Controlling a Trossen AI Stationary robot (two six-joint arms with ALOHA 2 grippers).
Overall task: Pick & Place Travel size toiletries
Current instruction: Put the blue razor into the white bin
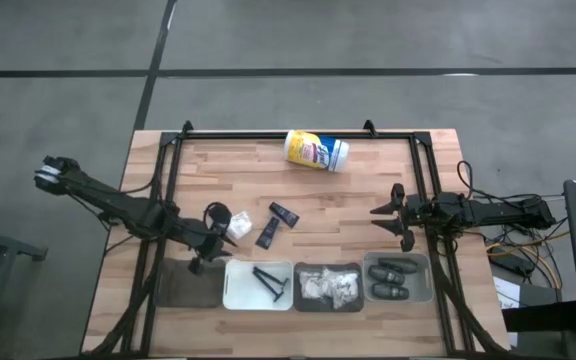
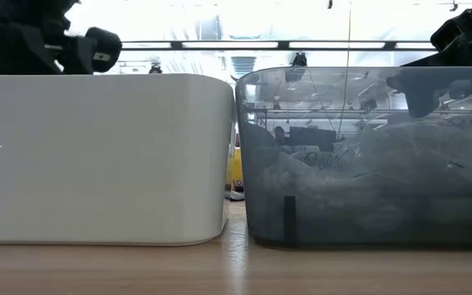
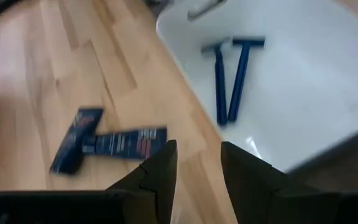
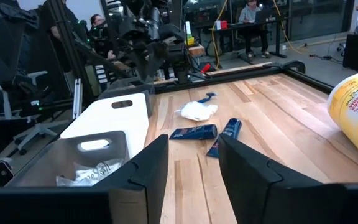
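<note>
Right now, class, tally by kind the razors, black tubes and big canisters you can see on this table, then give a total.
Razors: 2, both in the white bin
Black tubes: 2, on the bare wood
Yellow-and-white canister: 1, lying on its side
Total: 5

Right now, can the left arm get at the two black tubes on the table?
Probably yes: the left end effector hangs open just beside the two black tubes, which lie on bare wood with nothing between them.
</note>
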